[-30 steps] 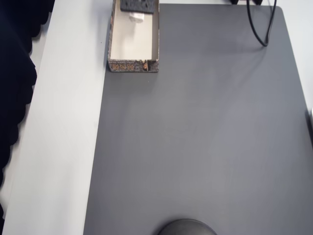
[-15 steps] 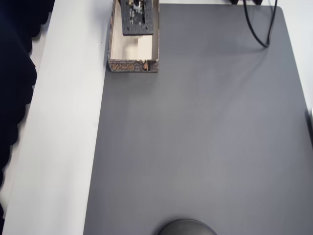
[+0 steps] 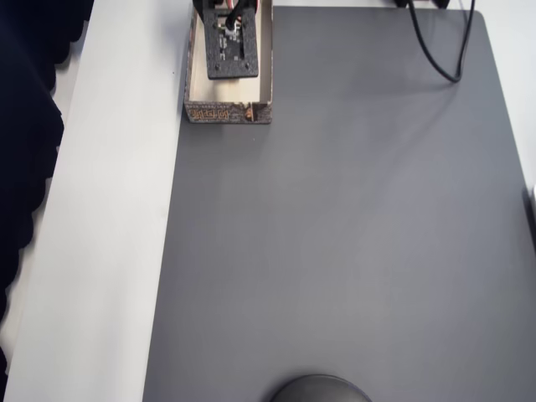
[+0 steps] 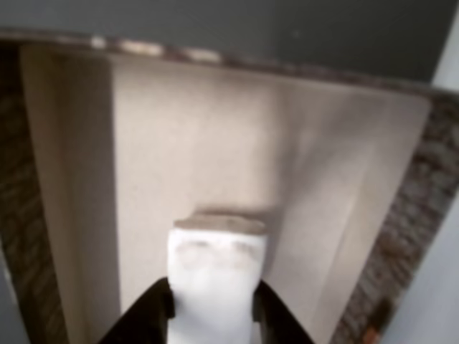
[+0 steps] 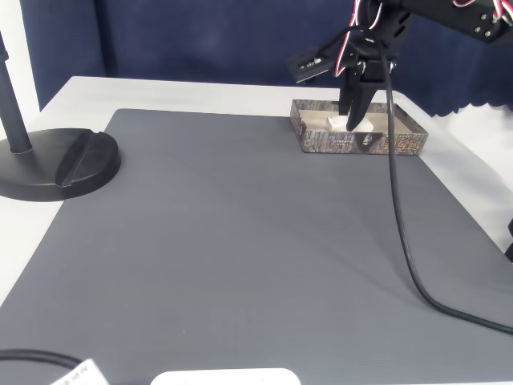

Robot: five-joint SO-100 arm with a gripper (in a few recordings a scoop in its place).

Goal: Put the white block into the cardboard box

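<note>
I count one cardboard box (image 5: 358,138), one white block (image 4: 215,287) in my one tool (image 4: 213,315), one grey mat (image 3: 335,234), one black cable (image 5: 401,224).

The hand (image 5: 355,120) reaches down into the cardboard box (image 5: 358,138) at about 1 o'clock on the grey mat (image 5: 240,241). A white block (image 5: 336,123) sits inside. A black stand (image 5: 56,160) is at 9 o'clock
</note>
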